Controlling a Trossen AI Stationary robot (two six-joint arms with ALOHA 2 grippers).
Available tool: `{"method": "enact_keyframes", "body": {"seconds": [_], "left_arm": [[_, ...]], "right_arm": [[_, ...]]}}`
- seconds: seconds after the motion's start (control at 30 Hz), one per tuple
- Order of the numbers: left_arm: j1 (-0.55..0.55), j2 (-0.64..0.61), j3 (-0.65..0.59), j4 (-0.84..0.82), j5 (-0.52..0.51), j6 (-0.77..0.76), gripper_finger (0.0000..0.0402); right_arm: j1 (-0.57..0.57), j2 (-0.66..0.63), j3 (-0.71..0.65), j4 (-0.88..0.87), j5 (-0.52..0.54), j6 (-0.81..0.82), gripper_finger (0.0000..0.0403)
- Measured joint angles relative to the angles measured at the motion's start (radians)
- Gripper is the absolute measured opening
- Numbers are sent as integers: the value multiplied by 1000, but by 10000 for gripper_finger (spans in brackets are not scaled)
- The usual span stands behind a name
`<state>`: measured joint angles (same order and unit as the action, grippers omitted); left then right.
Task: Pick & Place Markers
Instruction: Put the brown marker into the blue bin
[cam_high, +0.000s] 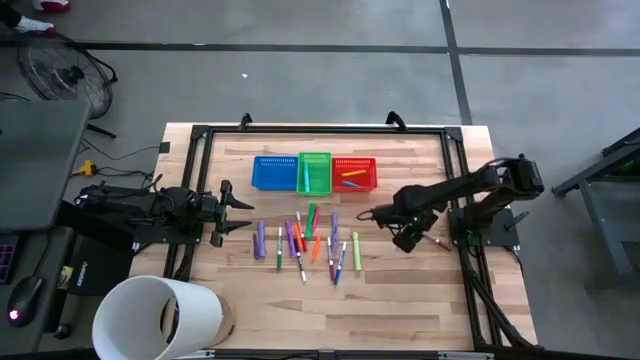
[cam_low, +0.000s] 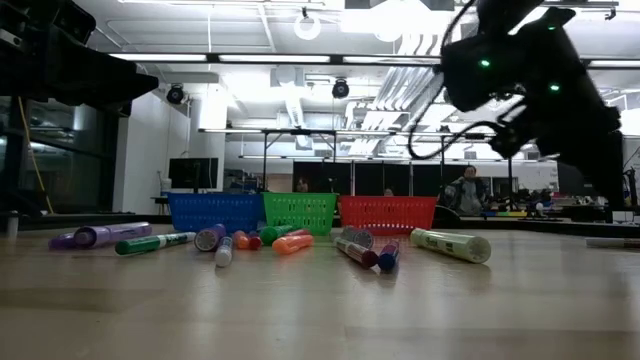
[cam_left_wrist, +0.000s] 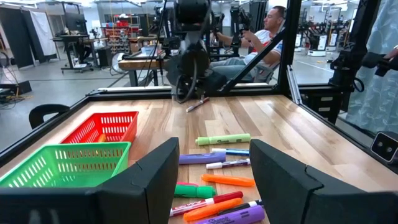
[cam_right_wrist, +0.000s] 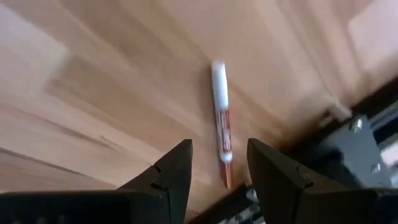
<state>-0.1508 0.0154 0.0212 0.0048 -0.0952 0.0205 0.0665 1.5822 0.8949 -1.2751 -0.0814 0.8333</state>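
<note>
Several markers (cam_high: 305, 242) in purple, green, orange, red and blue lie flat in a loose group on the wooden table's middle (cam_low: 290, 241). One white and red marker (cam_right_wrist: 221, 124) lies apart, flat on the wood near the right frame rail (cam_high: 436, 241). My right gripper (cam_right_wrist: 217, 168) hangs above it, tilted steeply down, its fingers open and nothing between them (cam_high: 408, 238). My left gripper (cam_left_wrist: 214, 180) waits level at the table's left (cam_high: 240, 208), open, facing the group of markers.
Blue (cam_high: 274, 172), green (cam_high: 315, 172) and red (cam_high: 354, 172) mesh baskets stand side by side behind the markers; the red one holds some markers. A black frame (cam_high: 462, 200) borders the work area. A white cylinder (cam_high: 155, 318) stands at the near left corner.
</note>
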Motion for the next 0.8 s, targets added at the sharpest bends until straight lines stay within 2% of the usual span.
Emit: {"method": "enact_keyframes", "body": {"seconds": [0.27, 0.53, 0.8], "left_arm": [[0, 0, 0, 0, 0, 0, 195], [0, 0, 0, 0, 0, 0, 195], [0, 0, 0, 0, 1, 0, 195]], "right_arm": [[36, -12, -49, 12, -22, 83, 144], [72, -140, -123, 3, -57, 188, 144], [87, -210, -240, 138, -87, 117, 144]]}}
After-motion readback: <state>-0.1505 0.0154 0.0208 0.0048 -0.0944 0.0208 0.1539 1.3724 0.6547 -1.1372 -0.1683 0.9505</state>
